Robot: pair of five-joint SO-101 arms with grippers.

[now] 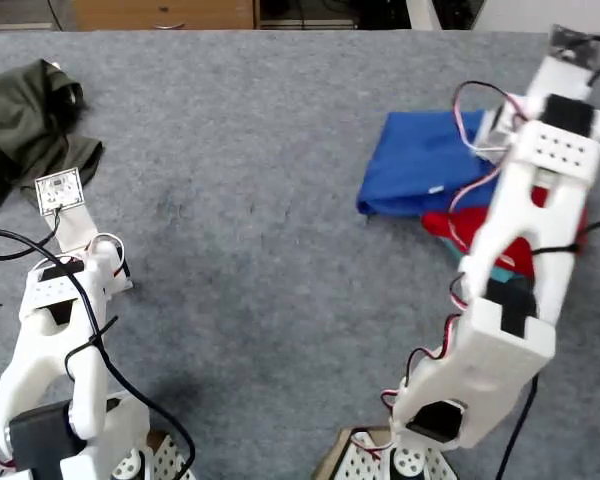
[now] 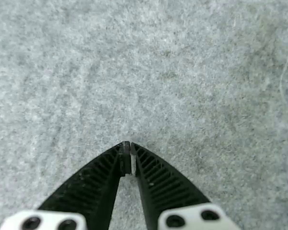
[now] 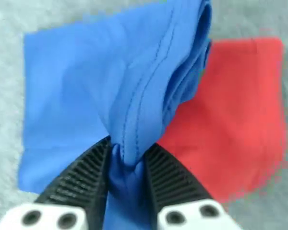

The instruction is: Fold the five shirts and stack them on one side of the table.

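A blue shirt (image 1: 420, 165) lies partly folded at the right of the grey table (image 1: 260, 220), over a red shirt (image 1: 468, 226) with a teal edge (image 1: 500, 270) beneath it. My right gripper (image 3: 127, 154) is shut on a bunched fold of the blue shirt (image 3: 77, 86), raised above the red shirt (image 3: 240, 120). A crumpled dark green shirt (image 1: 20, 125) sits at the far left. My left gripper (image 2: 127, 155) is shut on nothing, just above bare grey felt (image 2: 149, 62), near the green shirt.
The right arm (image 1: 510, 300) reaches over the shirt pile and hides part of it. The left arm (image 1: 55, 330) stands at the near left corner. Open felt spans the middle of the table.
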